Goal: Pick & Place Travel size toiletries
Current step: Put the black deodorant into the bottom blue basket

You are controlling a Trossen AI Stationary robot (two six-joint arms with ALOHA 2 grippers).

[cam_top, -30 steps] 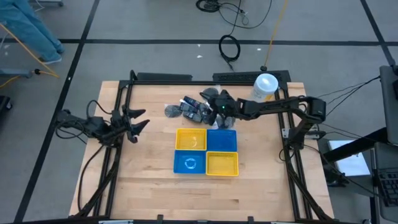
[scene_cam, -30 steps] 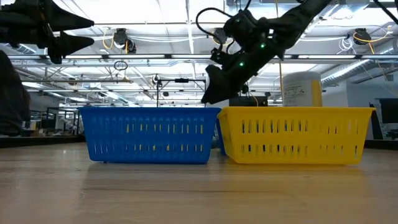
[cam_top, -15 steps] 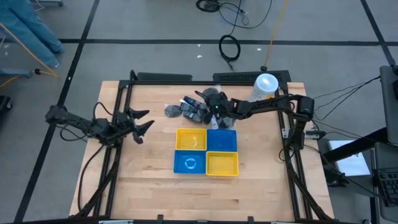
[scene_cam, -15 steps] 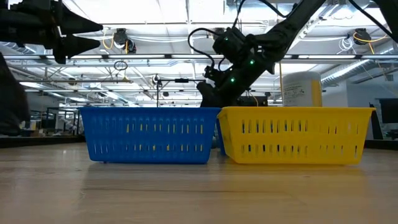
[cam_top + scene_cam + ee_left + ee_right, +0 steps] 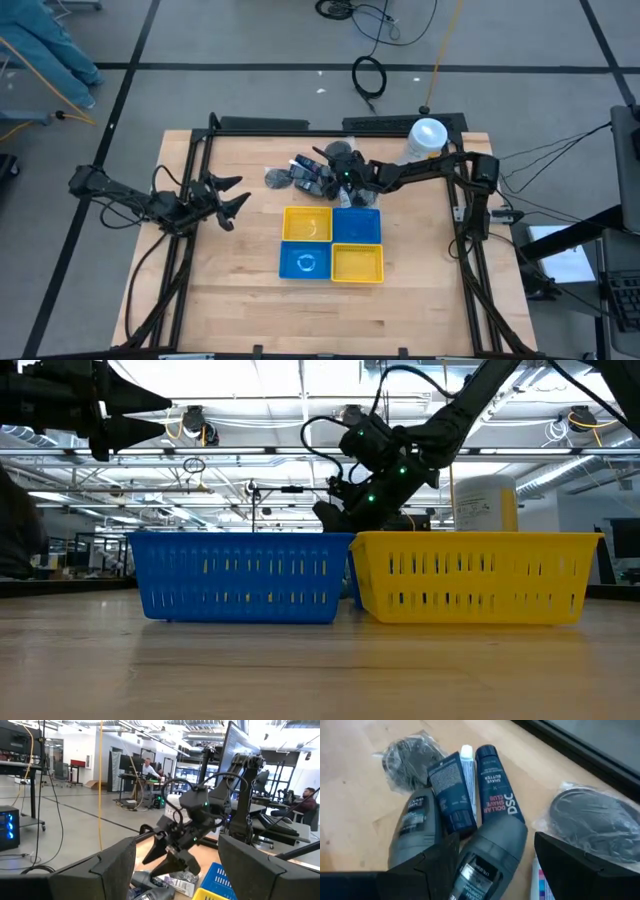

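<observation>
The travel size toiletries (image 5: 305,174) lie in a heap on the table's far middle. In the right wrist view I see a grey bottle (image 5: 490,855), a second grey bottle (image 5: 415,825), a dark blue tube (image 5: 492,782), a dark blue box (image 5: 451,792), a thin white tube (image 5: 467,767) and round grey packets (image 5: 597,820). My right gripper (image 5: 495,845) is open just over the heap (image 5: 337,170), one finger on either side of the grey bottle. My left gripper (image 5: 232,195) waits open above the table's left side.
Four square trays sit in a block near the table's middle: yellow (image 5: 290,224) and blue (image 5: 378,224) behind, blue (image 5: 284,262) and yellow (image 5: 380,264) in front. A tall white canister (image 5: 427,137) stands at the far right. People sit in the room beyond.
My right gripper has moved down, onto the heap of toiletries. Its fingers have stayed open. The heap has not moved.
</observation>
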